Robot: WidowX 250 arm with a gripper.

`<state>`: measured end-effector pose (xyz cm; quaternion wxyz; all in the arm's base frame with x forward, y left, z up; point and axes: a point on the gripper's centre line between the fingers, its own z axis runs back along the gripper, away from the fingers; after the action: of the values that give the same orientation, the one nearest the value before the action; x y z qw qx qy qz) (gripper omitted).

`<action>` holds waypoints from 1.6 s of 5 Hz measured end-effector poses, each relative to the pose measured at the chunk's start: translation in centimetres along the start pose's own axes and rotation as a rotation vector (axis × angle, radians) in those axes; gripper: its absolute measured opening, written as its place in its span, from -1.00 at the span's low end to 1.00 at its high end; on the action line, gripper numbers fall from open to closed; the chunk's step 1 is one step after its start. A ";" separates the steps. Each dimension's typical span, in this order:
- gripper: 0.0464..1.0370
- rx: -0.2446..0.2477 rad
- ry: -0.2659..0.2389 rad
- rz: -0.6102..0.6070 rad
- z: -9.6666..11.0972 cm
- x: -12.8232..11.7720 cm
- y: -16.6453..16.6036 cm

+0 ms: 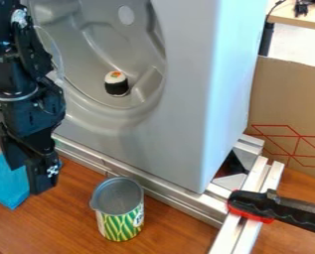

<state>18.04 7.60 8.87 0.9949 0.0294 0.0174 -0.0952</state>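
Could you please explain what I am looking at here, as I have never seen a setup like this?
This single picture comes from a fixed camera looking down at a slant. The black machine at left is a robot arm; its gripper hangs beside a blue cloth, though whether it holds any of it I cannot tell. On the wooden table stands an open can with a green and yellow pattern. Behind it, a grey moulded basin holds what looks like a toy sushi roll. Metal rails run along its base, with a black-and-red clamp at right.
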 end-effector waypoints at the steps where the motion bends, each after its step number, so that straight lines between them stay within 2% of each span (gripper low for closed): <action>1: 0.93 -0.003 0.016 0.001 -0.3 -0.2 -0.1; 3: 0.93 0.212 0.091 -0.033 -1.1 3.3 2.5; 4: 0.93 0.235 0.099 -0.051 -2.3 4.7 3.3; 5: 0.93 0.270 0.120 -0.018 -3.2 5.2 4.1; 6: 0.93 0.263 0.068 -0.021 -3.6 6.1 4.1; 8: 0.93 0.253 -0.027 0.066 -6.7 5.5 2.8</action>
<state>23.78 9.70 2.14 0.9860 0.1539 -0.0091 -0.0640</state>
